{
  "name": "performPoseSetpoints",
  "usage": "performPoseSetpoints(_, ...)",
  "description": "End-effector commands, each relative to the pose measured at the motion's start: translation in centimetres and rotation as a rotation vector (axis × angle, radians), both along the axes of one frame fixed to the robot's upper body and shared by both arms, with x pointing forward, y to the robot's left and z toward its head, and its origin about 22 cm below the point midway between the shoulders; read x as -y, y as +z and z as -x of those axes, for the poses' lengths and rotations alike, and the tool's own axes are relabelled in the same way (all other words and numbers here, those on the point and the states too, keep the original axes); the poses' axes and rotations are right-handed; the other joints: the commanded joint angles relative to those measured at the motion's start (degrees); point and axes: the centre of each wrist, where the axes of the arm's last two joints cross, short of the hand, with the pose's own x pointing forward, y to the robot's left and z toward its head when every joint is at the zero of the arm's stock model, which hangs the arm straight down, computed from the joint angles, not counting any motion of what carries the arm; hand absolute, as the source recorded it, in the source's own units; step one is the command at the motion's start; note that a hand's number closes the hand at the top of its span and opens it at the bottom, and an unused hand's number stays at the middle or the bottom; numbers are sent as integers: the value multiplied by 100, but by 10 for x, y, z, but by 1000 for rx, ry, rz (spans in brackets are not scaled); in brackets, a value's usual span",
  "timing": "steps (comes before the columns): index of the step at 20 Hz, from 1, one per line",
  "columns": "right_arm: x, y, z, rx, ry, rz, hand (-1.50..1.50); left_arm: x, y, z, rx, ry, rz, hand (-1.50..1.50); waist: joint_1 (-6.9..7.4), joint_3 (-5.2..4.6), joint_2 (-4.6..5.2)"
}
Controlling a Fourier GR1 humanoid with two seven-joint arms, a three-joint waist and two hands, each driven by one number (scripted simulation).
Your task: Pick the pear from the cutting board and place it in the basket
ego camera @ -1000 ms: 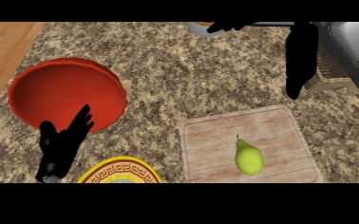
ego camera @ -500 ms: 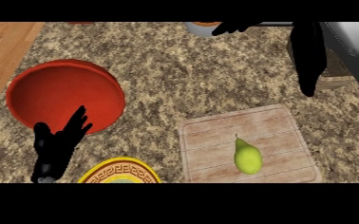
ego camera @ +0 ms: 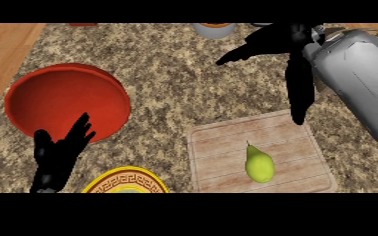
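Note:
A green pear (ego camera: pixel 259 164) lies on the wooden cutting board (ego camera: pixel 221 145) at the lower right, stem pointing away from me. The red round bowl (ego camera: pixel 63 100) stands at the left. My right hand (ego camera: pixel 284 40) hangs open at the upper right, its straight fingers (ego camera: pixel 299 95) pointing down to the board's far edge, above and to the right of the pear, apart from it. My left hand (ego camera: pixel 57 155) rests open at the lower left, fingers up, in front of the bowl's near rim.
A yellow patterned plate (ego camera: pixel 125 182) shows at the bottom edge between my left hand and the board. A small grey bowl (ego camera: pixel 214 29) stands at the counter's far edge. Wood floor shows at the upper left.
My right hand has moved down and closer, its forearm coming further into view, so its fingertips now reach the board's far edge. Left hand and pear have stayed put.

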Motion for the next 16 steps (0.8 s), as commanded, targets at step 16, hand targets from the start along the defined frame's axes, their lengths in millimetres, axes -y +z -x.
performPoseSetpoints(16, 1, -105, 57, -4, 12, 81, -150, 1, -35, 20, -126, 28, 18, 0, -38, -72, 44)
